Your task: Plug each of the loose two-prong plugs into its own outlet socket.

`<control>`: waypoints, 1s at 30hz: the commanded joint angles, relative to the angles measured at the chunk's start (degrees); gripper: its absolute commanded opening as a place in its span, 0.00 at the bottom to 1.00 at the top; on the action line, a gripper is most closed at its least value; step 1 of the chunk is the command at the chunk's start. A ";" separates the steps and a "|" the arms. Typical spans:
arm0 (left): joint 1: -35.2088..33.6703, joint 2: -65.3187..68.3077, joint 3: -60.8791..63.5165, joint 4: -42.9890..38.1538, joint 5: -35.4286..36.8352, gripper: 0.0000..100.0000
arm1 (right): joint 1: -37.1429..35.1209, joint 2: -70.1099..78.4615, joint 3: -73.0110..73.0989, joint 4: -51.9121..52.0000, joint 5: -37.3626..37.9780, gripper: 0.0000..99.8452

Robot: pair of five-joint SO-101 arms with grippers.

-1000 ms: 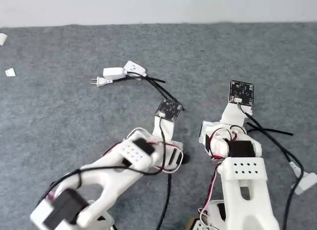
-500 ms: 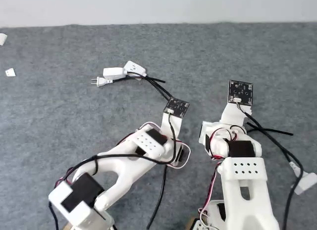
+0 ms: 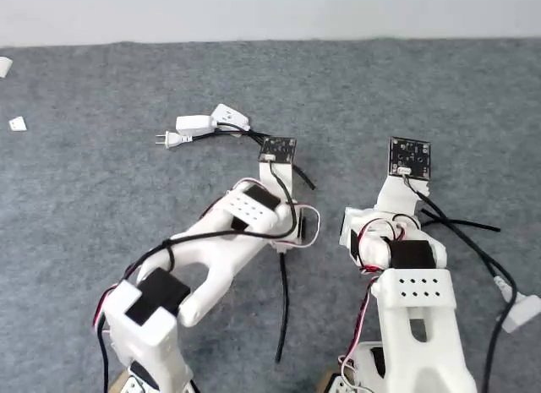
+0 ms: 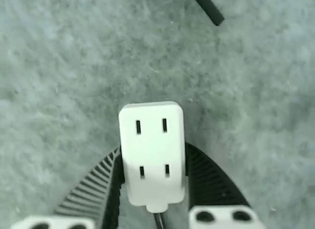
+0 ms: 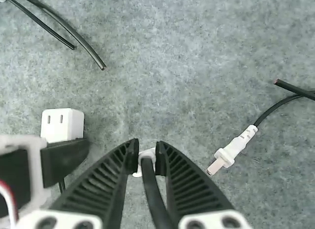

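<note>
1. Our right tool [image 5: 145, 151] is clamped narrow on a plug [image 5: 143, 159]. Its white body shows at the tips and the cord [image 5: 150, 189] runs back between the jaws. The prongs are hidden from us.
2. We judge this plug light and rigid, with smooth plastic that could twist in the grip. The body is the place to hold it, as it is held now. The cord looks springy and would pull it off line.
3. Just beside the right tool, our left tool [image 4: 152, 157] is closed on the outlet [image 4: 151, 150]. The jaws sit on its two long sides, and the slotted face is clear with both pairs of slots empty. We cannot tell whether it rests on the bench [image 5: 197, 66].
4. We expect the outlet to be light as well. It would slide back under a push, so the left grip has to brace it.
5. On the right tool's other side, near it, a loose plug [image 5: 230, 152] lies on the bench with its bare prongs turned toward the tool. We would grip its moulded body behind the prongs.
6. Ahead of the left tool and well apart from it, a far plug [image 3: 174, 139] lies touching some white blocks [image 3: 228, 117].
</note>
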 commanded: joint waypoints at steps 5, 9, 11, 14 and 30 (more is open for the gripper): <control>-1.14 0.62 -3.56 1.93 -4.04 0.29 | 0.57 -0.40 -1.76 -0.13 0.79 0.01; -1.14 0.44 -3.91 4.22 -1.49 0.38 | 0.31 -0.31 -1.67 -0.13 0.79 0.01; -1.14 -0.44 -3.56 4.22 -1.67 0.38 | 0.31 -0.31 -1.67 -0.22 0.79 0.01; -0.97 -3.69 -1.10 3.96 -2.73 0.38 | 0.31 -0.13 -1.49 -0.22 0.35 0.01; -7.82 -31.12 22.81 -2.46 -18.02 0.38 | -10.68 0.04 0.70 -9.10 -7.74 0.01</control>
